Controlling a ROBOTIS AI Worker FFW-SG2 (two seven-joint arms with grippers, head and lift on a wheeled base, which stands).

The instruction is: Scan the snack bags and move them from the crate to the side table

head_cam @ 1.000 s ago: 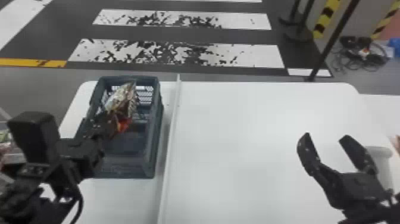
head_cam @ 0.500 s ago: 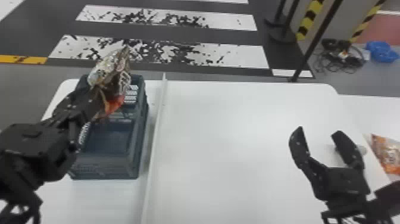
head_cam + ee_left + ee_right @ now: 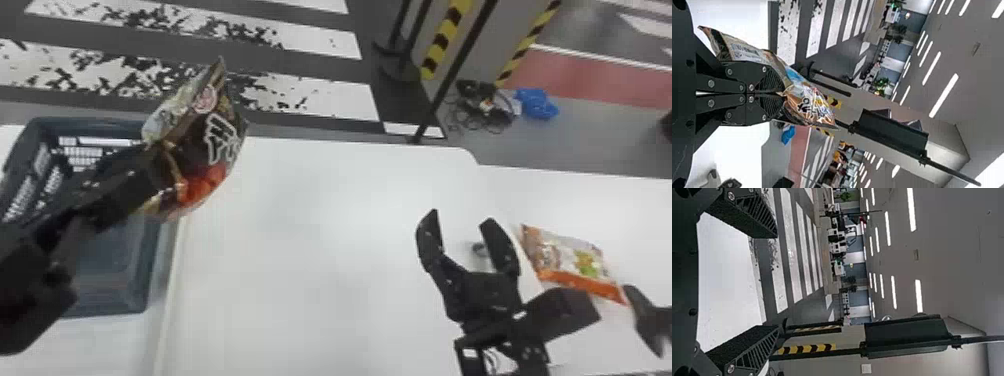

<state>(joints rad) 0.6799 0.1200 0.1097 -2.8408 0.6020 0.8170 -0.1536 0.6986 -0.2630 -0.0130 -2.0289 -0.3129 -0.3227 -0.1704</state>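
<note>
In the head view my left gripper (image 3: 155,175) is shut on a dark snack bag (image 3: 220,135), held up above the right rim of the crate (image 3: 112,300). The left wrist view has the left gripper (image 3: 777,93) with its fingers together on the crinkled snack bag (image 3: 809,103). My right gripper (image 3: 462,225) stands open over the right part of the white table (image 3: 300,260), nothing between its fingers; the right wrist view gives the same for the right gripper (image 3: 772,280). An orange and white snack bag (image 3: 575,260) lies on the side table (image 3: 590,200), right of the right gripper.
A white raised strip (image 3: 172,300) runs along the table beside the crate. At the right edge a black object (image 3: 650,320) stands near the orange bag. Beyond the table are a slanting black pole (image 3: 455,70) and cables (image 3: 485,107) on the floor.
My left gripper has lifted the dark bag up out of the crate and carried it to the right. The view has turned rightward, bringing the orange bag into sight. The right gripper has stayed open.
</note>
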